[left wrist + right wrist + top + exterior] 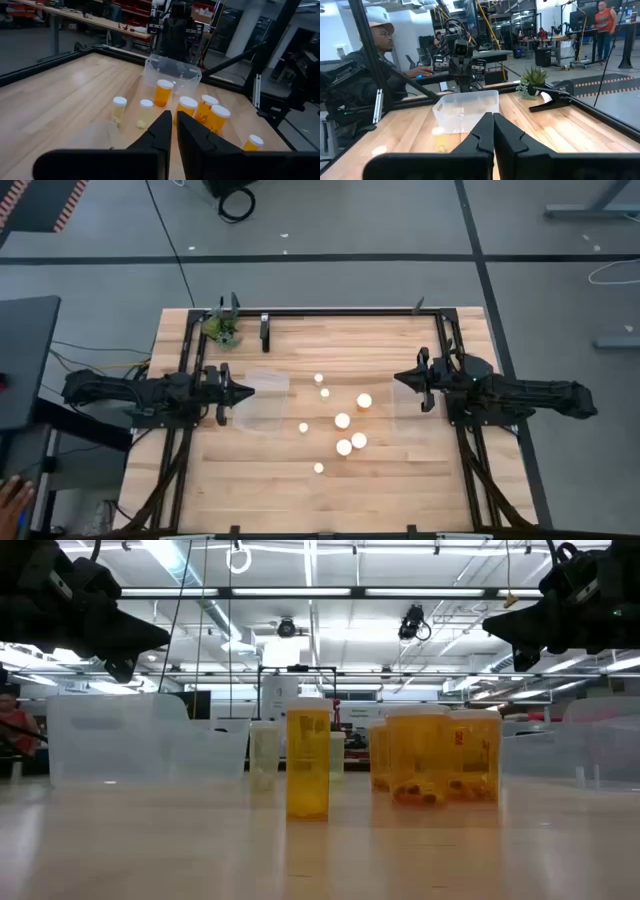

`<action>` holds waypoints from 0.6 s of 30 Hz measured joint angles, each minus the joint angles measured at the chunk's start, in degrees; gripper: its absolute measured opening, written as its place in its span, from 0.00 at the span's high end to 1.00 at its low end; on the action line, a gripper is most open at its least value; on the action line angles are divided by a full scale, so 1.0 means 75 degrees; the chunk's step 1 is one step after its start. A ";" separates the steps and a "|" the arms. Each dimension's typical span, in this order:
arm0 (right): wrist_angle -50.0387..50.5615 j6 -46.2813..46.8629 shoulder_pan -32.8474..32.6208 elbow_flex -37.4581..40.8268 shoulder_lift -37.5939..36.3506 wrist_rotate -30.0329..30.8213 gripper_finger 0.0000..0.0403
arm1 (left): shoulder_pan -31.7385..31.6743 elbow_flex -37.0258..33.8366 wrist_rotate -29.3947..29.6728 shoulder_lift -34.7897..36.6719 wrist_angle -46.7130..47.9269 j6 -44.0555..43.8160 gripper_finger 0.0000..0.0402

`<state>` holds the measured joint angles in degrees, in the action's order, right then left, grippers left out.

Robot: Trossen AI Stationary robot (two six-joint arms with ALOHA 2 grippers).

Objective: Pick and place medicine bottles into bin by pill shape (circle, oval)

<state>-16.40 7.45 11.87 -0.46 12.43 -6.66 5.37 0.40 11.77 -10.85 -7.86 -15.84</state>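
Observation:
Several medicine bottles, orange-amber with white caps, stand upright on their bases in a loose cluster (340,423) at the table's middle. The left wrist view shows them (187,107) ahead of my fingers; the low view shows a narrow one (308,762) nearest. My left gripper (248,390) (174,122) hovers shut at the left of the cluster, over a clear bin (262,402). My right gripper (398,378) (493,120) hovers shut at the right, near the other clear bin (412,405) (172,75). Neither holds anything.
A green plant clump (222,328) (532,82) stands at the far left corner beside a black clamp (265,330). Black rails (340,311) border the table. A person (375,55) sits beyond the left side; a hand (12,500) shows at the near left.

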 joint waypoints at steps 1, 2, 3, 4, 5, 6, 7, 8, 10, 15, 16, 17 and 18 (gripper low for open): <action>0.0002 0.0001 0.0001 -0.0002 0.0002 0.0000 0.98 | 0.0001 -0.0001 -0.0002 0.0000 -0.0001 -0.0002 0.91; 0.0001 0.0001 0.0001 -0.0001 0.0003 0.0000 0.98 | 0.0001 0.0000 -0.0001 0.0000 -0.0002 -0.0003 0.91; 0.0000 0.0000 -0.0001 0.0000 0.0000 0.0000 0.98 | 0.0001 -0.0002 -0.0002 0.0000 -0.0001 -0.0002 0.92; 0.0000 0.0001 0.0000 0.0001 0.0002 0.0000 0.98 | 0.0001 0.0000 -0.0003 0.0000 0.0000 0.0000 0.92; 0.0001 0.0001 0.0000 -0.0002 0.0001 0.0000 0.98 | 0.0000 -0.0003 -0.0001 0.0001 -0.0003 -0.0003 0.92; 0.0003 0.0001 -0.0001 -0.0001 0.0000 0.0000 0.98 | 0.0003 -0.0003 -0.0003 0.0000 -0.0003 -0.0003 0.93; 0.0000 0.0001 0.0000 0.0001 0.0000 0.0000 0.98 | 0.0000 -0.0003 -0.0003 0.0002 0.0000 -0.0003 0.93; 0.0000 0.0001 0.0001 0.0001 0.0002 0.0000 0.98 | 0.0003 -0.0003 0.0000 0.0000 -0.0003 0.0000 0.93; 0.0000 -0.0001 0.0000 0.0000 0.0003 0.0000 0.98 | 0.0000 -0.0001 -0.0001 0.0000 0.0000 -0.0003 0.94; 0.0000 0.0001 0.0001 0.0000 0.0001 0.0000 0.98 | 0.0001 -0.0001 -0.0001 0.0001 0.0000 0.0000 0.92; 0.0000 -0.0002 0.0002 -0.0002 0.0000 0.0000 0.98 | 0.0001 0.0000 -0.0003 0.0000 0.0000 -0.0001 0.92; 0.0000 -0.0002 0.0002 0.0001 0.0000 0.0000 0.98 | 0.0000 -0.0001 -0.0002 0.0002 -0.0002 -0.0003 0.91; 0.0000 0.0000 -0.0001 0.0000 0.0000 0.0000 0.98 | 0.0003 -0.0003 0.0000 0.0000 0.0000 -0.0003 0.91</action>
<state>-16.40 7.45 11.86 -0.46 12.43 -6.66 5.39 0.38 11.77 -10.85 -7.86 -15.86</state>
